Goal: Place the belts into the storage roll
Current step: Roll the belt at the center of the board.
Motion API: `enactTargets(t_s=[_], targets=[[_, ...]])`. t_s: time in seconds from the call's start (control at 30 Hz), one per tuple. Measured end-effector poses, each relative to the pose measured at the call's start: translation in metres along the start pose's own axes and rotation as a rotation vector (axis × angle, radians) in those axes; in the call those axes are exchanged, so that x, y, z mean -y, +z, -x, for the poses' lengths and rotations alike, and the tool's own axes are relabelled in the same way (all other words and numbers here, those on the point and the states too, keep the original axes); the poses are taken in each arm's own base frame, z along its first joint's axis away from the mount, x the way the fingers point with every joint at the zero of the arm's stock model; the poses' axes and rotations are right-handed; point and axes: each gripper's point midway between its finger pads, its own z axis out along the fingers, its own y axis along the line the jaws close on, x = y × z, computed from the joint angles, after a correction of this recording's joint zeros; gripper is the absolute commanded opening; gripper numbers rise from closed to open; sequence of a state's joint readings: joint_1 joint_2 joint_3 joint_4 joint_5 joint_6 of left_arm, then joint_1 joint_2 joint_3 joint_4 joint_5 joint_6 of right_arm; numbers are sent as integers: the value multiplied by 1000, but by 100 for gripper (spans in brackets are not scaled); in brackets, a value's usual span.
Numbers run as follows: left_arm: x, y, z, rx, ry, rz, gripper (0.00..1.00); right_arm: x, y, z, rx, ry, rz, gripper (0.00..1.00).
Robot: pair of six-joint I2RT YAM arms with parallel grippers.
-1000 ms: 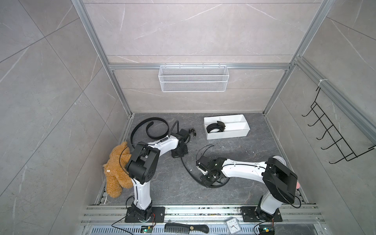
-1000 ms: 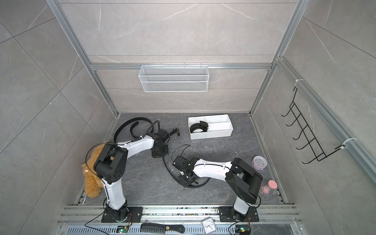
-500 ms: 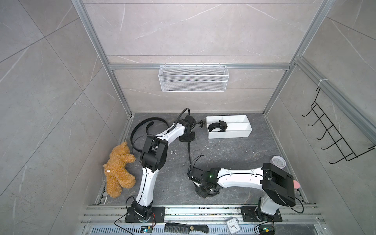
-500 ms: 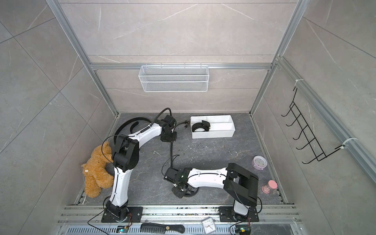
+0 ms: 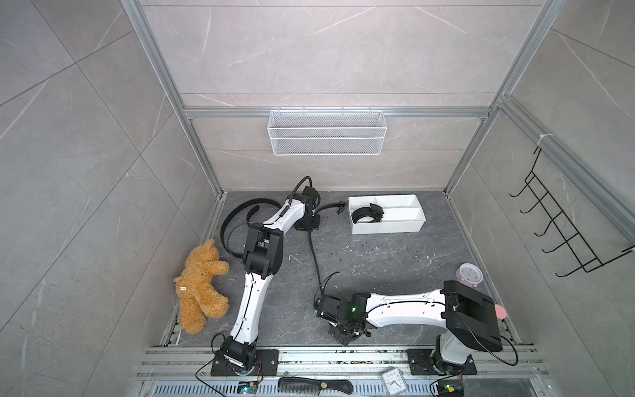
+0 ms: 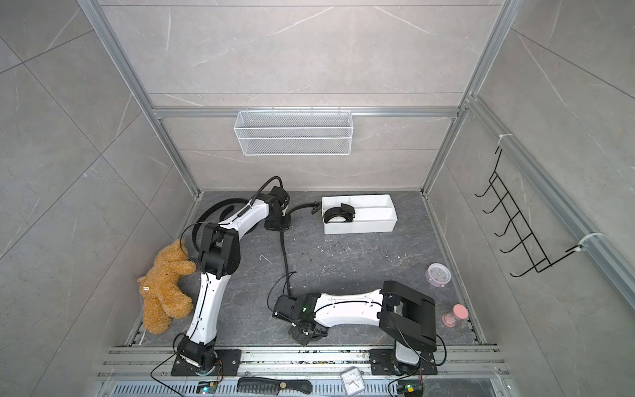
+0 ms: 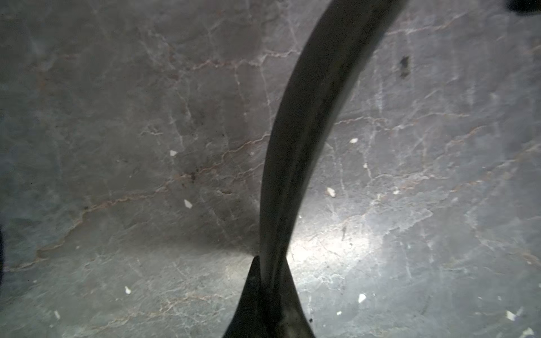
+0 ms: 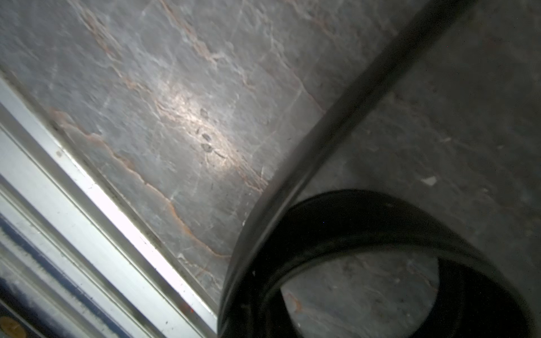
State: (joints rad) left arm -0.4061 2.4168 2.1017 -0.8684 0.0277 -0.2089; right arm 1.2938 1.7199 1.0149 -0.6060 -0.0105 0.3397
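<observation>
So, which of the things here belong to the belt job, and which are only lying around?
For the job: white storage tray, coiled belt inside it, stretched belt, looped belt on the floor.
Lying about: teddy bear, comb, purple clock, white clock, pink hourglass, wire basket.

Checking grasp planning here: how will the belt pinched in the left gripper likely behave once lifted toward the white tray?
Likely floppy: the belt bends away from the left gripper in a curve, so its free length should trail. Probably springy too: its far end stands curled in a loop, so it may uncoil when released.
</observation>
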Motion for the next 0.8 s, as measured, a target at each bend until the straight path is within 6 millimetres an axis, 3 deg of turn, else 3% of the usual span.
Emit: enactTargets(t_s=[0.07, 0.13, 0.2, 0.3, 0.33, 0.5, 0.6, 0.7, 0.8], targets=[[6, 2, 0, 2, -4, -38, 52, 0, 0, 0, -4, 7, 1, 0], [10, 5, -7, 1, -16, -71, 74, 2, 0, 1, -13, 17, 6, 0], [16, -5, -16, 7, -36, -111, 83, 6, -1, 4, -13, 37, 9, 0], [21, -31, -27, 15, -52, -146, 87, 18, -1, 8, -12, 75, 3, 0], [22, -42, -28, 29, -57, -153, 95, 21, -1, 9, -12, 86, 1, 0], [29, -124, -26, 166, -71, -182, 95, 31, -2, 11, -9, 116, -3, 0], [27, -165, -46, 219, -103, -181, 89, 32, -2, 12, -9, 120, 0, 0], [22, -168, -96, 171, -168, -174, 84, 32, -2, 13, -6, 120, 1, 0], [27, -135, -163, 29, -233, -152, 83, 31, -2, 13, 0, 120, 4, 0]])
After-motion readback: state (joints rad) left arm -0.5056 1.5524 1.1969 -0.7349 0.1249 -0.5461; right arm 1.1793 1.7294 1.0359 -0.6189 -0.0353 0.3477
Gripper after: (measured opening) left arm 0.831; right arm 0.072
